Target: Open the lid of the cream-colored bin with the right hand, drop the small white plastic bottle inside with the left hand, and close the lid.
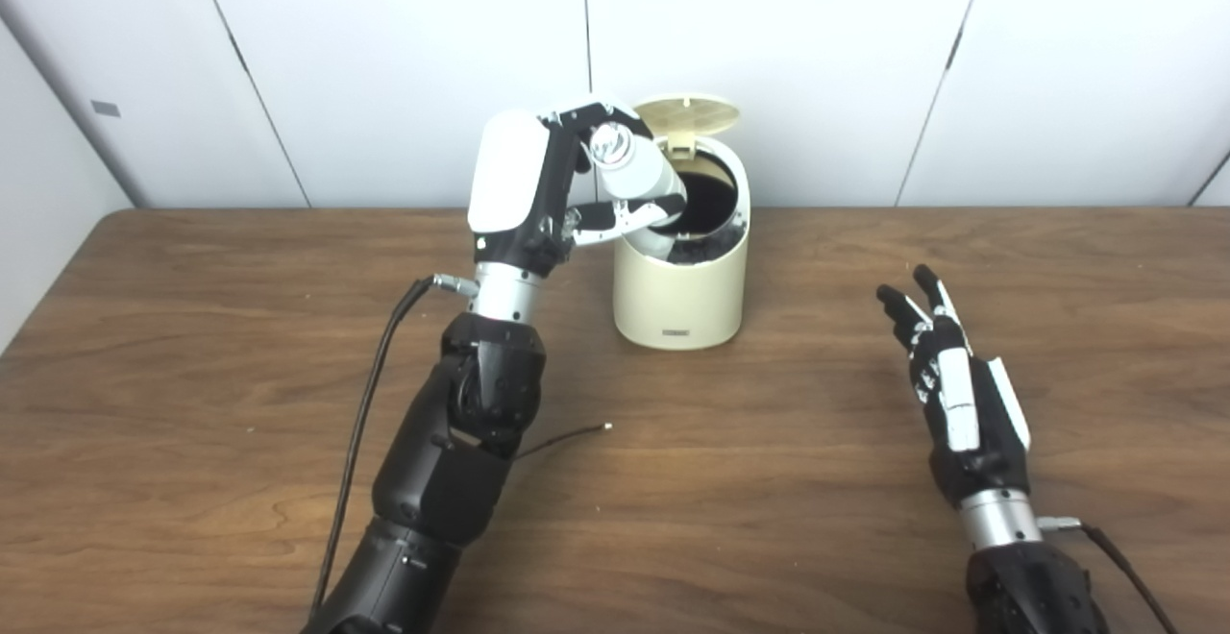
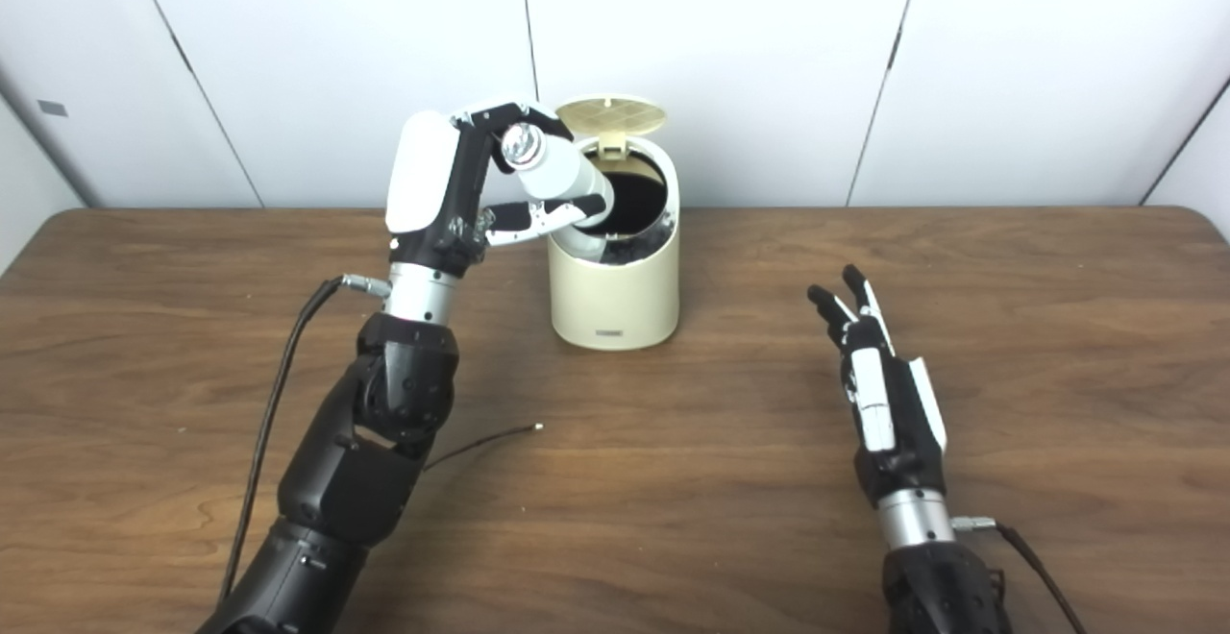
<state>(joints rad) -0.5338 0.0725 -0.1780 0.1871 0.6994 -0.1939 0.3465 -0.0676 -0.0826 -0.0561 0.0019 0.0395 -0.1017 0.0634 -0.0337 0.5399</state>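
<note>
The cream-colored bin [image 1: 682,298] stands at the back middle of the wooden table, its round lid [image 1: 688,116] flipped up and back so the dark inside shows. My left hand [image 1: 538,192] is raised beside the bin's left rim, shut on the small white plastic bottle [image 1: 636,182]. The bottle is tilted, its lower end over the bin's opening and its silvery cap end pointing up toward me. My right hand [image 1: 947,379] rests low over the table to the right of the bin, open, fingers straight and holding nothing.
A thin black cable [image 1: 562,439] lies on the wooden table [image 1: 730,480] beside my left forearm. White wall panels [image 1: 817,58] stand right behind the bin. A thicker cable [image 1: 360,423] hangs from the left wrist.
</note>
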